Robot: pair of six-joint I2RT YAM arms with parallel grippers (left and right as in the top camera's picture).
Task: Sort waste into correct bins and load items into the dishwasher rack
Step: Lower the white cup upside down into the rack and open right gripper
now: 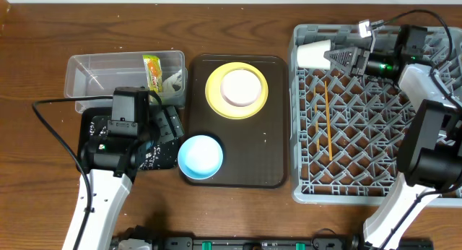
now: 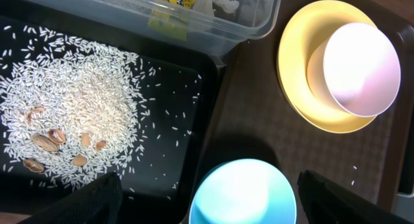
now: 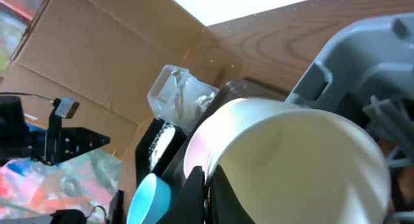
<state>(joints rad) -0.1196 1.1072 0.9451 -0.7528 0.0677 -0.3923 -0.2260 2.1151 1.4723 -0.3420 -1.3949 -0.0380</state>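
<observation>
The brown wooden table (image 1: 238, 19) fills the overhead view; cardboard (image 3: 97, 56) stands beyond it. The grey dishwasher rack (image 1: 368, 156) sits right, the dark serving tray (image 1: 260, 149) centre, the black tray (image 2: 200, 127) of rice (image 2: 84, 107) left. The right gripper (image 1: 333, 55) clamps the white cup (image 1: 310, 53) at the rack's upper-left corner; the left gripper (image 2: 208, 185) hangs spread near the light blue bowl (image 1: 200, 156).

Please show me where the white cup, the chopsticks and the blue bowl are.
white cup (image 1: 312, 53), overhead view, on its side wall.
chopsticks (image 1: 327, 114), overhead view, on the middle of one stick.
blue bowl (image 1: 200, 156), overhead view, on its inside bottom.
</observation>
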